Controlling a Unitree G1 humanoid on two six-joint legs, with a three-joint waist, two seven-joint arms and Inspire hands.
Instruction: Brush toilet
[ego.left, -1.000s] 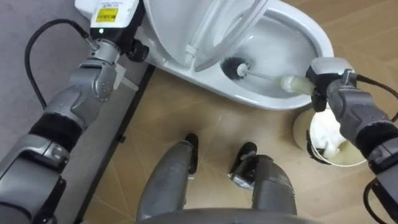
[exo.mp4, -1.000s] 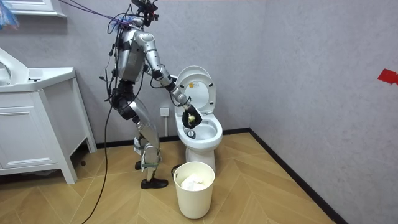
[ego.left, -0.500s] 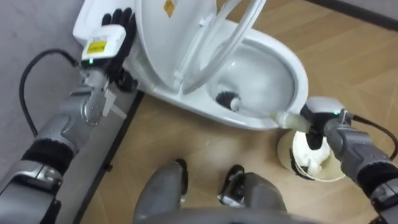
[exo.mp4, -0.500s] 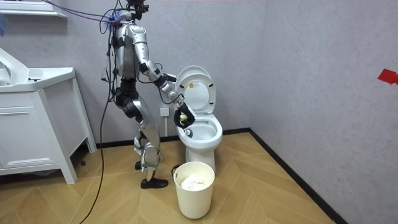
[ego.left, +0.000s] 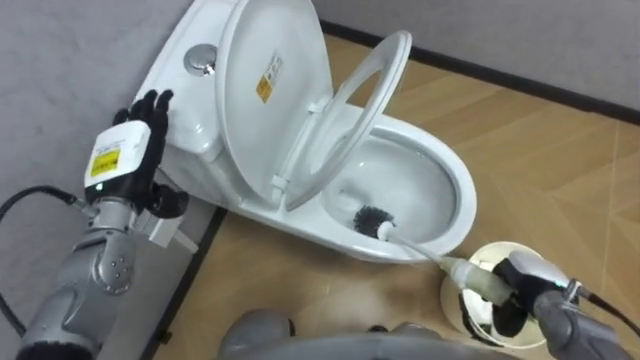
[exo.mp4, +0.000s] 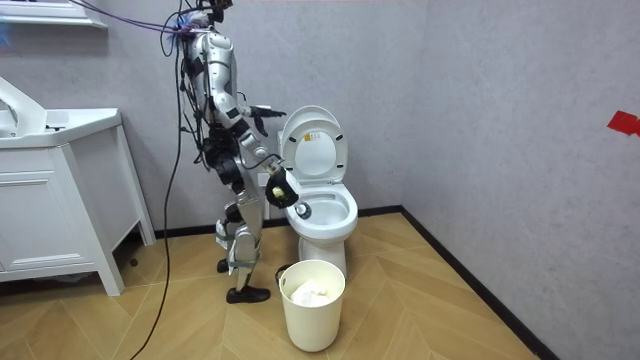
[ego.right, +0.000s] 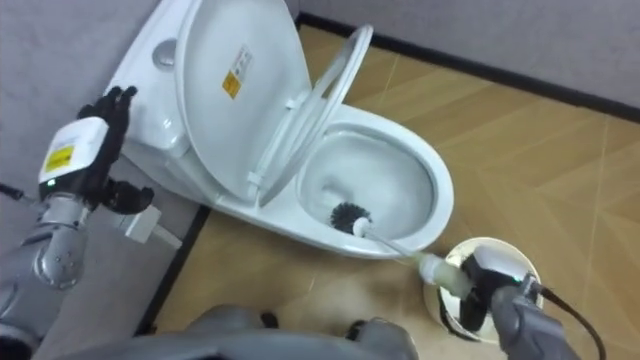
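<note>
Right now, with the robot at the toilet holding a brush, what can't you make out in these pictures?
Bin: in the eye views the right hand, gripping the toilet brush, covers part of it, so its contents are unclear.
Left hand: its back faces the camera, so any contact with the tank is hidden.
Room view: the bin's contents are too small to identify.

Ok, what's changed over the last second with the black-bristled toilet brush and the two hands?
The robot has straightened from its lean over the white ceramic toilet, drawing its right hand back toward its body and away from the bowl. The right hand remains shut on the black-bristled toilet brush, bristles inside the bowl; the left hand stays open beside the toilet.
</note>
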